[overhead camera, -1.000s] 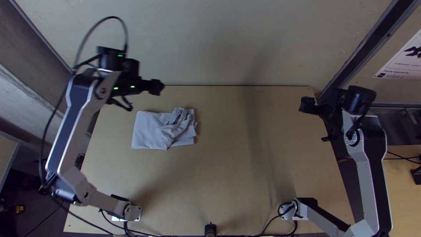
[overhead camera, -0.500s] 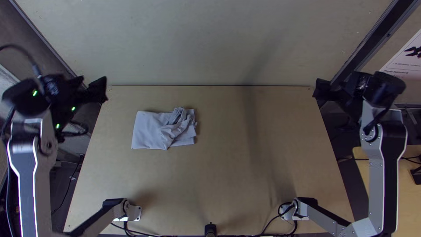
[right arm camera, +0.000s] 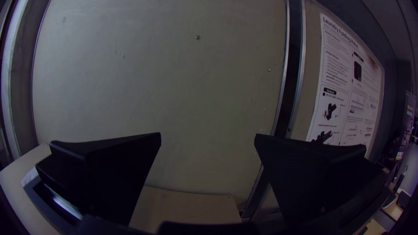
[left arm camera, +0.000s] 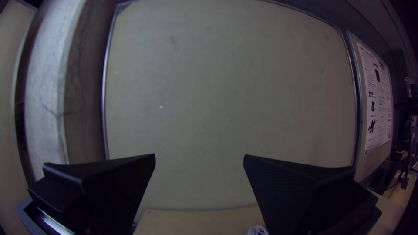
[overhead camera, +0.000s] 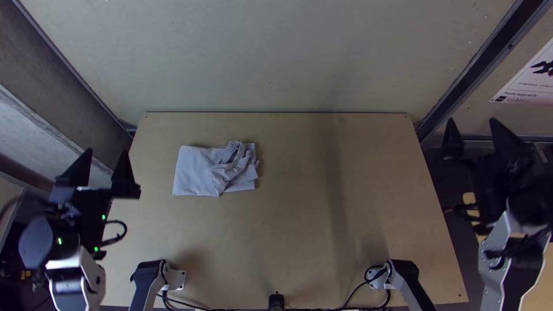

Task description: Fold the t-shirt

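The pale grey-blue t-shirt (overhead camera: 199,170) lies as a compact folded bundle on the left rear part of the table, with wrinkled, bunched cloth at its right side. Off the table's left edge, my left gripper (overhead camera: 106,154) stands open, apart from the cloth. My right gripper (overhead camera: 472,124) is open beyond the right edge, far from the shirt. In the left wrist view the left gripper (left arm camera: 199,156) has a wide gap between its fingers, and a bit of the shirt (left arm camera: 257,230) shows at the bottom. The right gripper (right arm camera: 208,134) holds nothing in the right wrist view.
The wooden table (overhead camera: 299,230) extends in front of and to the right of the shirt. A pale wall panel (overhead camera: 276,57) rises behind it, with a dark metal post (overhead camera: 478,63) at the right. Cables (overhead camera: 196,306) run along the near edge.
My left gripper has swung left, away from above the table's rear left corner, and back toward its base. My right gripper has moved farther right. Both now point toward the rear. The shirt is unmoved.
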